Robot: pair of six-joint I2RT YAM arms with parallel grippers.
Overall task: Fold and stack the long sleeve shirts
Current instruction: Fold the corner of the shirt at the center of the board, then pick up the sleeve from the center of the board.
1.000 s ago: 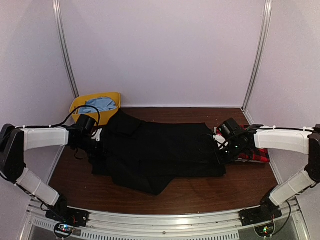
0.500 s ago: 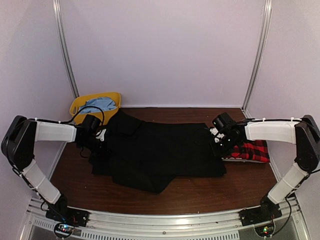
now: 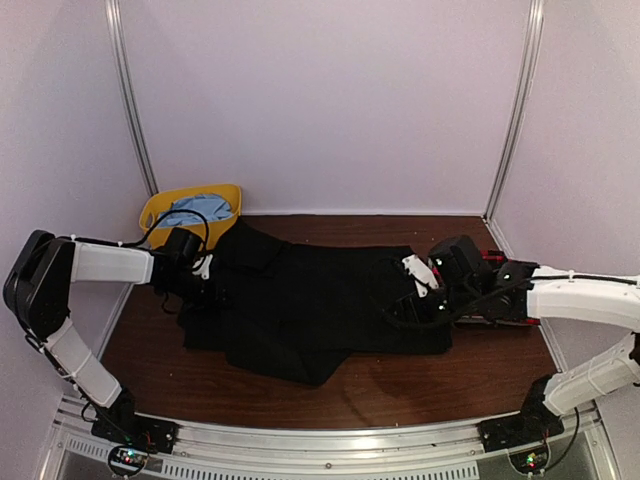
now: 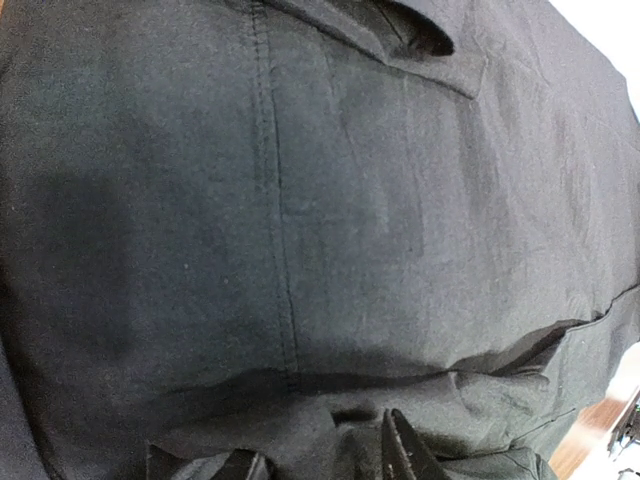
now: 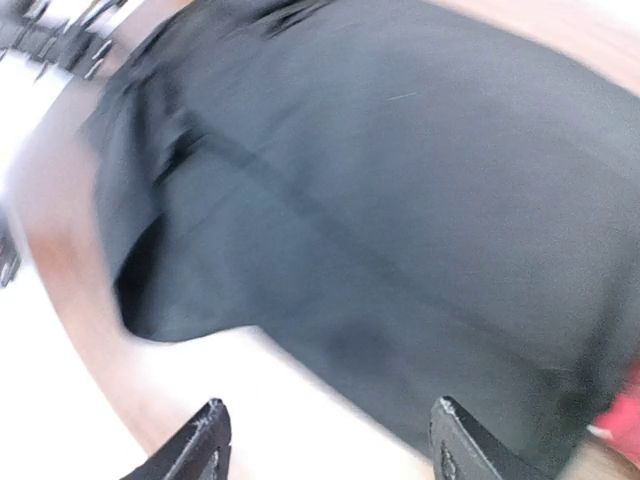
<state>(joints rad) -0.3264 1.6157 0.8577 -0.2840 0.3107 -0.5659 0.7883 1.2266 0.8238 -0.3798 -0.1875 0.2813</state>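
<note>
The plain black long sleeve shirt (image 3: 320,300) lies spread across the middle of the brown table and fills the left wrist view (image 4: 300,200). The red-and-black plaid shirt (image 5: 625,415) lies at the black shirt's right end, mostly hidden under my right arm. My left gripper (image 3: 205,290) rests low on the black shirt's left edge. Its fingers stand apart (image 4: 320,460) with a loose fold of cloth between them. My right gripper (image 3: 420,288) hovers over the black shirt's right edge, open (image 5: 330,440), with nothing between its fingers.
A yellow bin (image 3: 160,210) holding light blue cloth (image 3: 200,210) stands at the back left corner. White walls with metal posts close in the table on three sides. Bare table (image 3: 400,385) shows in front of the shirt.
Both grippers have opened and let go of the black shirt. My right arm has swung lower and a little left over the shirt's right end. The left arm has barely moved.
</note>
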